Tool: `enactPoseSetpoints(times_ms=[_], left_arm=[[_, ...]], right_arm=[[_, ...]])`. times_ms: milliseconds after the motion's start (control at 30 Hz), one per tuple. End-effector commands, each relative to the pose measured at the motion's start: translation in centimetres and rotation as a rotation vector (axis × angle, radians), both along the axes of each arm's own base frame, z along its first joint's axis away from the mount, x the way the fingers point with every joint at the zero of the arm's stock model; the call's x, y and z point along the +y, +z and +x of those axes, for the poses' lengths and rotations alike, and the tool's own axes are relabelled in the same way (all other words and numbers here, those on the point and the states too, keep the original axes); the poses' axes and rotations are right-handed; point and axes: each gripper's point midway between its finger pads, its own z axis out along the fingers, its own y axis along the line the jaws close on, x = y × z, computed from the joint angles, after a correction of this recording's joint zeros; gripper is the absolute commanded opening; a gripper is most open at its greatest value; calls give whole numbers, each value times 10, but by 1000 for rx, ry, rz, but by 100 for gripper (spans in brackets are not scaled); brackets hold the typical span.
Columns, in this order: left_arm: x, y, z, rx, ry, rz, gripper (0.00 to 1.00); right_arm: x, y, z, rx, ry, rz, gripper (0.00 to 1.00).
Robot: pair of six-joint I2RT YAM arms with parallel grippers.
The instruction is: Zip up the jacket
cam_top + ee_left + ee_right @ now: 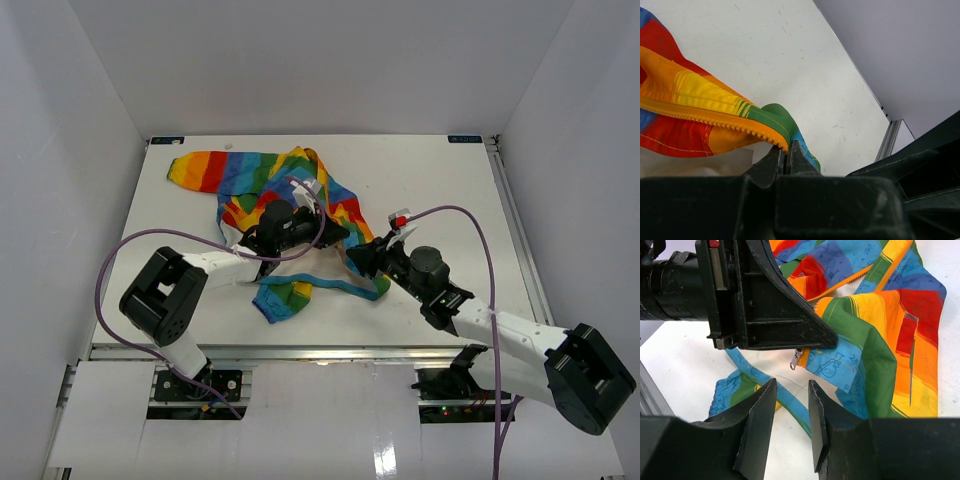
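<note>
The rainbow-striped jacket lies open on the white table, one sleeve stretched to the far left, its blue-trimmed hem near the front. My left gripper is shut on the jacket's front edge by the orange zipper teeth; the pinch shows in the left wrist view. My right gripper is open and empty just right of it. In the right wrist view its fingertips sit just below the metal zipper pull, which hangs under the left gripper's fingers.
White walls enclose the table on three sides. A metal rail runs along the table's right edge. A small red and white part sits just behind the right gripper. Purple cables loop from both arms.
</note>
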Motion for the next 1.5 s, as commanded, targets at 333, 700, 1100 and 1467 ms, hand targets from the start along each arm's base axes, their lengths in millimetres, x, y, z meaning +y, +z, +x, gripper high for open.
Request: enactPoseSetpoints(times_ms=[333, 700, 1100, 1467], left_arm=[[4, 24, 12, 9, 77, -28, 0], [5, 31, 8, 8, 73, -51, 0], [6, 32, 9, 9, 87, -66, 0], [15, 43, 13, -15, 158, -115, 0]], right_arm=[[28, 17, 25, -23, -42, -12, 37], [42, 0, 41, 43, -115, -43, 38], [49, -14, 45, 97, -172, -49, 21], [48, -28, 38, 144, -201, -52, 8]])
